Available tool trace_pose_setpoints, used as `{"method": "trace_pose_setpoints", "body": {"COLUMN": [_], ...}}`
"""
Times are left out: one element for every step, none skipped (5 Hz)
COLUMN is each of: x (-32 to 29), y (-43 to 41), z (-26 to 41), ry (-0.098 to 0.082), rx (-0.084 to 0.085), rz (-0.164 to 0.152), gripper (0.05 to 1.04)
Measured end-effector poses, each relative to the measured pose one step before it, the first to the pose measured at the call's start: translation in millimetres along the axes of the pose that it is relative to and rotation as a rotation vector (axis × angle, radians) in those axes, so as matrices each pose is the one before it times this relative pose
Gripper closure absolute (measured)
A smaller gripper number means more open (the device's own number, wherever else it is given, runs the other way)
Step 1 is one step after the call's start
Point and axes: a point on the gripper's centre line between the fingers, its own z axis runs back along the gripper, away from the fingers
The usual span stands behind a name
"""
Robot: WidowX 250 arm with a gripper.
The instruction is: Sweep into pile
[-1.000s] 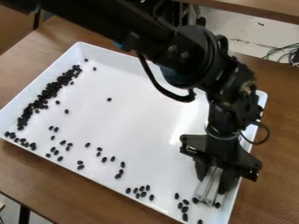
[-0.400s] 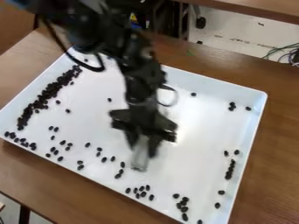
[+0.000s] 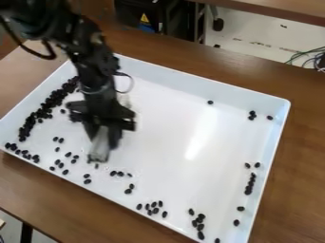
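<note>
Black fingers [image 3: 115, 135] closed on a pale squared bar [image 3: 100, 147], and it wants level, gentle strokes, herding small black oval beans [image 3: 88, 181]

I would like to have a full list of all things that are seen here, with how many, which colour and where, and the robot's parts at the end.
tray: one, white, on the table
black beans: many, black, in the tray, densest in a band along its left side
pale block: one, whitish grey, held in the gripper
table: one, brown wood, under the tray
second tabletop: one, brown, top right
cables: several, dark and green, right edge
caster: one, black, behind the table
gripper: one, black, over the tray's left part
robot arm: one, black, from upper left
</note>
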Motion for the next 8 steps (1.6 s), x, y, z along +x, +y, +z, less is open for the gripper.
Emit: {"method": "trace_pose_setpoints", "body": {"x": [4.35,-0.81,-2.2,0.55,0.17,1.11,1.21,-2.3], "y": [35.11,33.88,-3.63,-10.51,-3.5,-4.55,-16.83,-51.03], "z": [-1.42,0.48,9.24,8.57,0.77,8.42,2.78,15.83], "ry": [-0.0089,-0.0006,0.0073,-0.0095,0.001,-0.0157,0.0082,-0.0093], "rx": [0.0104,0.0039,-0.0151,-0.0295,-0.0057,-0.0008,-0.0054,-0.0071], "rz": [0.0105,0.0272,-0.0218,-0.0179,-0.0529,-0.0037,-0.032,-0.1592], "gripper": [0.725,0.725,0.725,0.65,0.339,0.085,0.075,0.084]}}
